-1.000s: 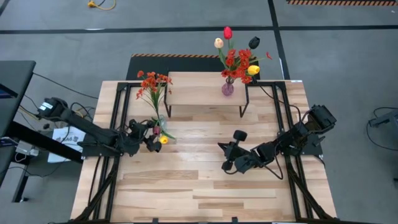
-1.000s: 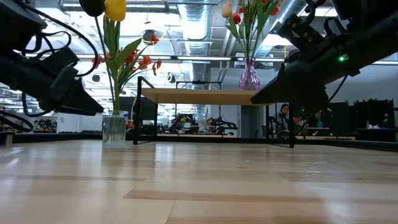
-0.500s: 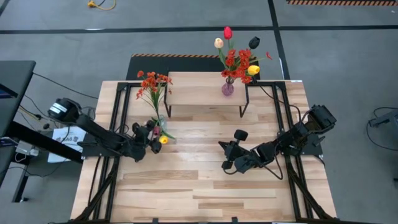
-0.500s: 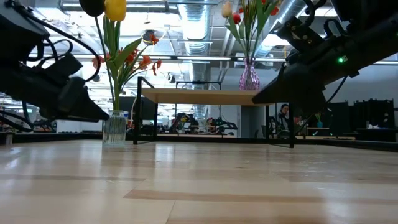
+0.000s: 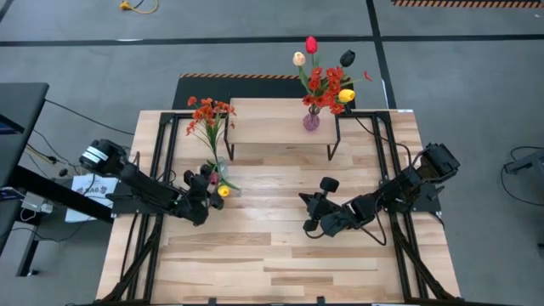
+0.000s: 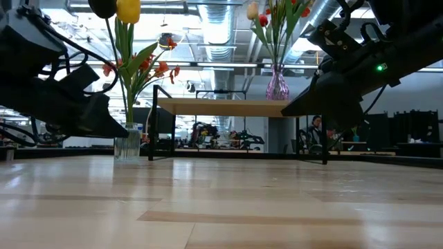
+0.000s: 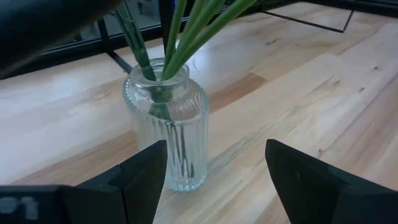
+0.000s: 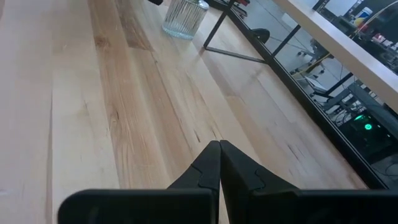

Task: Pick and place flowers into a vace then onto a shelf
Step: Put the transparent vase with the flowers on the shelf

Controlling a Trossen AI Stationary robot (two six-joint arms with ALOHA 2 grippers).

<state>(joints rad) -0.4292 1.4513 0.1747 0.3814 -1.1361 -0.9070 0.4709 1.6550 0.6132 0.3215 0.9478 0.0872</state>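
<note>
In the left wrist view the left gripper (image 7: 214,180) fills the bottom of the frame, its two fingers (image 7: 143,174) spread wide with nothing between them, not yet lined up either side of the clear vase (image 7: 166,127) just ahead, left of centre; that looks like an approach for a grasp round the ribbed glass, not yet closed. Green stems (image 7: 186,31) stand bunched in the vase's neck, so this one seems loaded and due for lifting. From above, the same vase (image 5: 218,172) sits left of centre on the table (image 5: 280,255), just in front of the shelf's left legs, holding a yellow tulip (image 5: 223,192) and an orange spray (image 5: 206,115). The right gripper (image 5: 316,211) waits right of centre over bare boards, well apart from the vase; its wrist view shows the jaws pressed together, empty. Farther back, at upper centre, the shelf (image 5: 272,119) carries a pink vase (image 5: 311,121) at its right end, filled with red, cream, dark and yellow flowers (image 5: 327,81); that one looks already delivered. In the low view the clear vase (image 6: 127,142) stands on the table at left, the pink vase (image 6: 277,88) up on the plank, so I judge roughly half the job remains.
</note>
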